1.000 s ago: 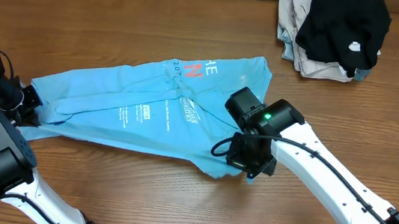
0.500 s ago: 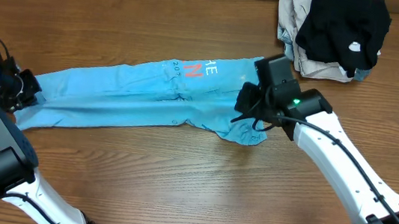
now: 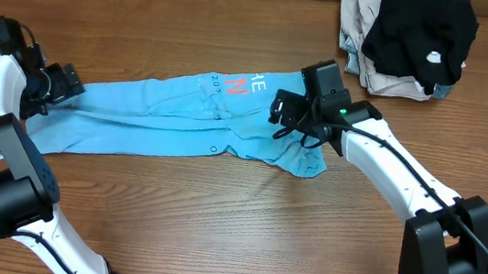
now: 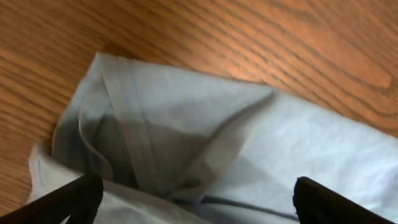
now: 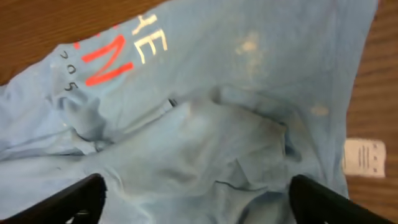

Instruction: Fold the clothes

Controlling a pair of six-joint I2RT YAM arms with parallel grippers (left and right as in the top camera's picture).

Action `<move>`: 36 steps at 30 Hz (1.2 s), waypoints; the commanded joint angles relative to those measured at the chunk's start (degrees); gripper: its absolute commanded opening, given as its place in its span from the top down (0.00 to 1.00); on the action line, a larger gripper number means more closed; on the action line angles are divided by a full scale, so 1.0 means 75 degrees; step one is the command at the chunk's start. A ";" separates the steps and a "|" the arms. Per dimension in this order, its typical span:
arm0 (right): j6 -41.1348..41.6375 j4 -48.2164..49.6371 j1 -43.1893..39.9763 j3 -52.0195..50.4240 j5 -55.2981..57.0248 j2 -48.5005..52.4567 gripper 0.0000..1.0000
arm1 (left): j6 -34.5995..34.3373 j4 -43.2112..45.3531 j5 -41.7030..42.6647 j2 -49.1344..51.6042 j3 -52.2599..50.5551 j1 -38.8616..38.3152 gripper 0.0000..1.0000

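The light-blue T-shirt (image 3: pixel 164 114) lay pulled out into a long, rumpled band across the middle of the wooden tabletop (image 3: pixel 214 235), running from the left claw (image 3: pixel 58 88) to the right claw (image 3: pixel 281 115).

The lettering (image 5: pixel 124 56) near its right end read "HE" in pale capitals, with a red "N" beside it and part of another red stroke beyond. A row of small dark digits next to that was too small and too tilted to read with any certainty. From overhead the same lettering (image 3: pixel 245 85) showed at the shirt's far edge. A white care tag (image 5: pixel 364 158) stuck out at the shirt's right edge; its print could not be made out.

In the right wrist view the right claw (image 5: pixel 202 208) stood spread wide just above the bunched T-shirt (image 5: pixel 217 124), both fingertips at the frame's bottom corners, gripping nothing. The left claw (image 4: pixel 202 205) was equally wide open over a folded, hemmed corner of the T-shirt (image 4: pixel 249 143), with nothing in its grasp; no writing showed there.

At the tabletop's far right corner, well apart from the shirt, a black garment (image 3: pixel 422 33) with a small white mark (image 3: pixel 435 56) sat heaped on beige garments (image 3: pixel 360 12). The frame's top edge cut the heap off, and the mark was too small to identify.
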 commanded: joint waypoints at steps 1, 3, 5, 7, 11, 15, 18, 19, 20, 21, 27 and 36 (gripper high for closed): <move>-0.0117 -0.0259 -0.0055 0.0137 0.0055 -0.0277 0.00 | 0.0012 -0.0259 0.0082 0.0017 0.0204 0.0242 0.00; -0.0137 -0.0458 -0.0055 0.0137 -0.0055 -0.0393 0.00 | 0.0388 -0.0507 0.0085 0.0017 0.0201 0.0460 0.00; -0.0143 -0.0638 -0.0055 0.0137 -0.0242 -0.0440 0.00 | 0.0781 -0.0743 0.0085 0.0017 0.0192 0.0679 0.00; -0.0140 -0.0807 -0.0055 0.0137 -0.0364 -0.0440 0.00 | 0.0924 -0.0839 0.0119 0.0017 0.0119 0.0933 0.00; -0.0140 -0.1014 -0.0052 0.0137 -0.0425 -0.0440 0.00 | 0.1186 -0.0662 0.0166 0.0020 -0.0085 0.1288 0.00; -0.0172 -0.1099 -0.0052 0.0134 -0.0443 -0.0440 0.00 | 0.1699 0.0017 0.0283 0.0020 -0.0542 0.1422 0.00; -0.0256 -0.1105 -0.0055 0.0134 -0.0440 -0.0440 0.00 | 0.2200 0.0589 0.0638 0.0020 -0.0933 0.1355 0.00; -0.0256 -0.1099 -0.0055 0.0134 -0.0437 -0.0440 0.00 | 0.2372 0.0764 0.0711 0.0020 -0.1061 0.1311 0.01; -0.0256 -0.1096 -0.0055 0.0134 -0.0437 -0.0440 0.00 | 0.2489 0.0924 0.0714 0.0020 -0.1172 0.1265 0.01; -0.0256 -0.1096 -0.0055 0.0134 -0.0437 -0.0440 0.00 | 0.2582 0.1099 0.0691 0.0020 -0.1294 0.1198 0.01; -0.0251 -0.1099 -0.0055 0.0134 -0.0440 -0.0440 0.00 | 0.2579 0.1352 0.0688 0.0020 -0.1510 0.1148 0.56; -0.0251 -0.1113 -0.0055 0.0134 -0.0530 -0.0440 0.00 | 0.2113 0.1425 0.0058 0.0020 -0.1469 0.1201 0.96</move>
